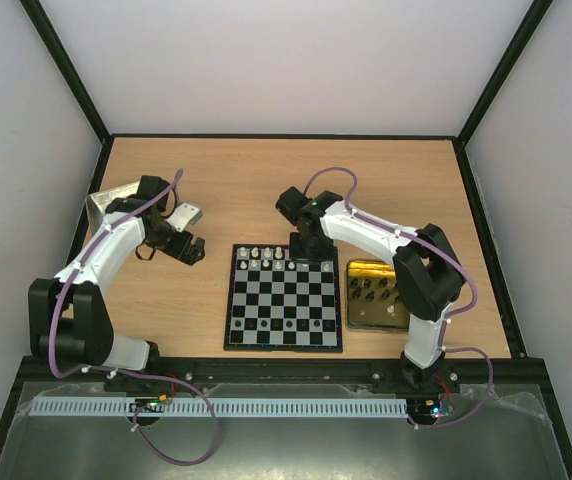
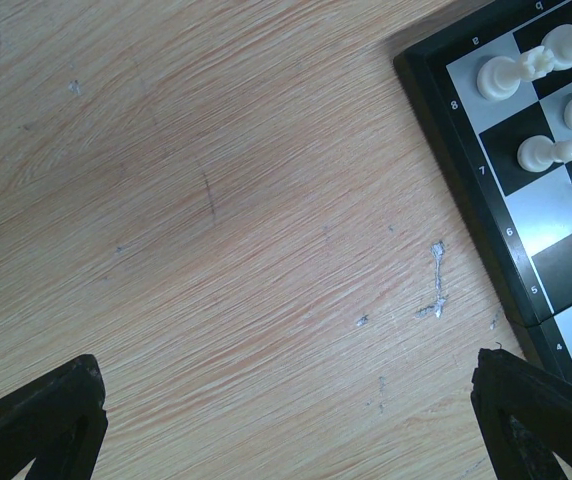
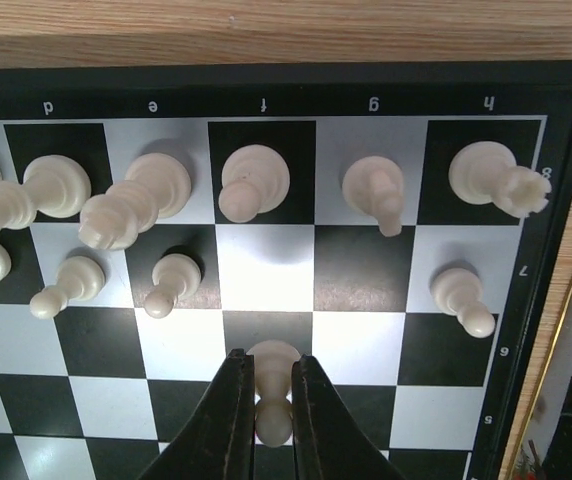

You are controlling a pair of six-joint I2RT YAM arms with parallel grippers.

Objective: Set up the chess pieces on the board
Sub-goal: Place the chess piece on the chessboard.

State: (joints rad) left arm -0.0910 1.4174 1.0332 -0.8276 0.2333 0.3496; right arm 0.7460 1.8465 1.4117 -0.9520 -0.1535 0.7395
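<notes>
1. The chess pieces (image 1: pixel 263 256): the white ones stand in the top two rows of the board (image 1: pixel 286 315), which lies flat at lower centre of the overhead view on the wooden table (image 1: pixel 256 180).
2. At the far left of that view, a silver lid (image 1: pixel 100 206) lies by the table's edge, beside the left arm.
3. The left gripper (image 1: pixel 194 250) hangs just left of the board's upper left corner. In its wrist view the jaws are spread wide, with one finger (image 2: pixel 46 425) in each lower corner. It holds nothing, and only wood grain shows between the fingers.
4. At the upper right of the left wrist view is a board corner. Its border reads 8, 7, 6, 5, 4 going downward. Four white pieces stand on rows 8 and 7.
5. The right gripper (image 1: pixel 306 248) is over the board's top edge, right of centre in the overhead view. In its wrist view, bottom centre, the fingers (image 3: pixel 231 410) are clamped on a white pawn (image 3: pixel 273 358). The pawn is over column f at row 7. I cannot tell whether its base touches the board.
6. In the right wrist view, the top border carries upside-down letters d, e, f, g, h. The right border carries 8, 7, 6, 5.
7. White pieces fill row 8 from d to h. Pawns stand on d, e and h of row 7.
8. A gold tin (image 1: pixel 350 300) lies just right of the board, with small dark shapes inside it.
</notes>
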